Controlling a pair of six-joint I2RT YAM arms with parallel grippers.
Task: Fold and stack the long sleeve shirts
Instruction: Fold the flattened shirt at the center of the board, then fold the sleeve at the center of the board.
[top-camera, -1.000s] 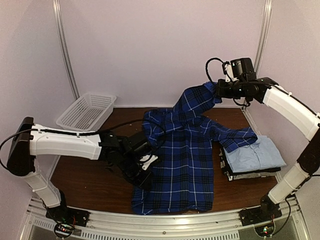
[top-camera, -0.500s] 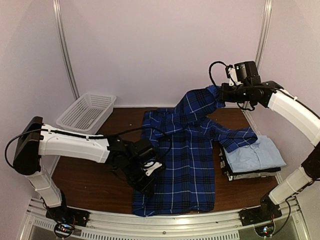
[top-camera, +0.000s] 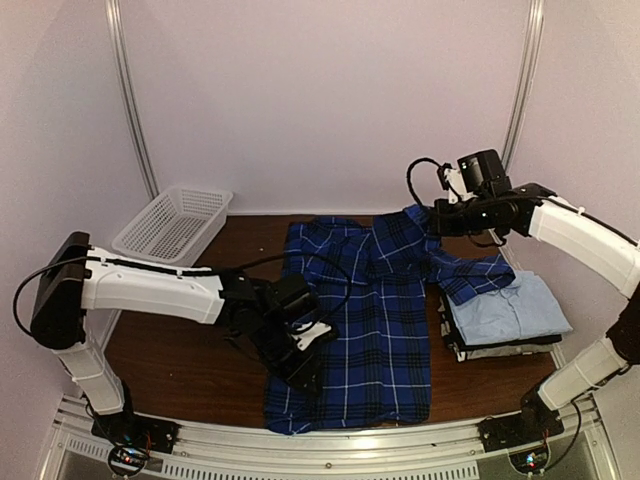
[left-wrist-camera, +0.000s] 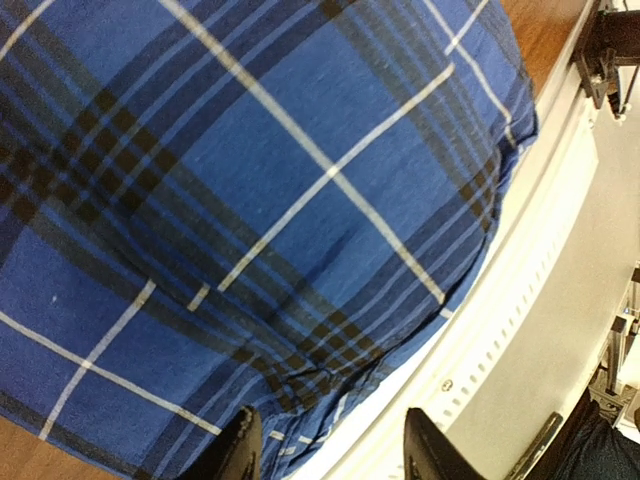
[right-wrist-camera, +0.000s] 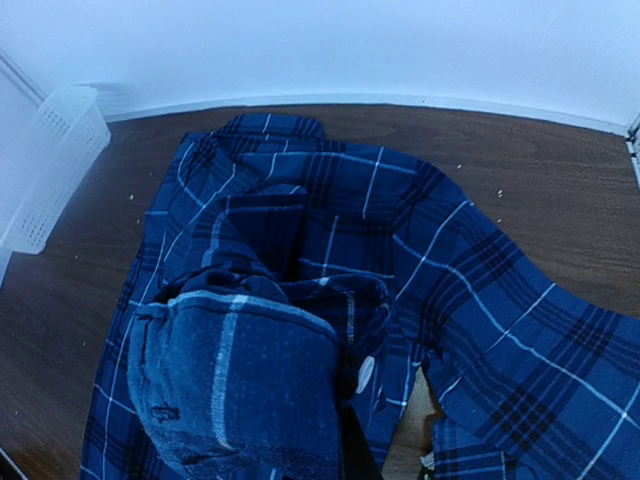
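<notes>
A blue plaid shirt (top-camera: 365, 320) is spread flat across the middle of the tabletop (top-camera: 190, 360). Its left sleeve is pinched and held raised by the right jaws. The left jaws are spread above its near left hem. Folded shirts (top-camera: 510, 312) are stacked at the right.

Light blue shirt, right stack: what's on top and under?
The plaid shirt's sleeve lies over the far left corner of the light blue shirt. Under it, only edges of darker and grey folded shirts show; their count is hidden.
</notes>
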